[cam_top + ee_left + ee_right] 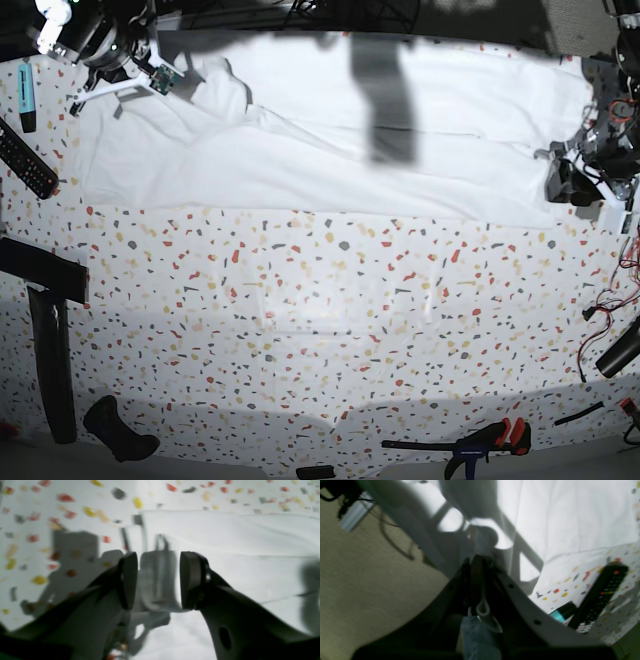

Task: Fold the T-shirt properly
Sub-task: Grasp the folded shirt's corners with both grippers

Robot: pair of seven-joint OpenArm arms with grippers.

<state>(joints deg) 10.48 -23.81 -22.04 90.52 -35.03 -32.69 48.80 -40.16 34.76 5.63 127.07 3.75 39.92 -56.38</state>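
The T-shirt (330, 150) lies long side-to-side between the arms; right tool (477, 580) clamps its corner, left tool (158, 580) hangs open, empty.

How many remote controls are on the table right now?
1: a black remote control at the table's left edge in the base view, beside a teal marker. Others may be hidden under the T-shirt.

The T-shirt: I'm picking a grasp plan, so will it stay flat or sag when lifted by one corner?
The T-shirt probably sags: it lies creased, and cloth drapes from the shut right gripper. It seems light and thin. Pushed, it would likely bunch on the table.
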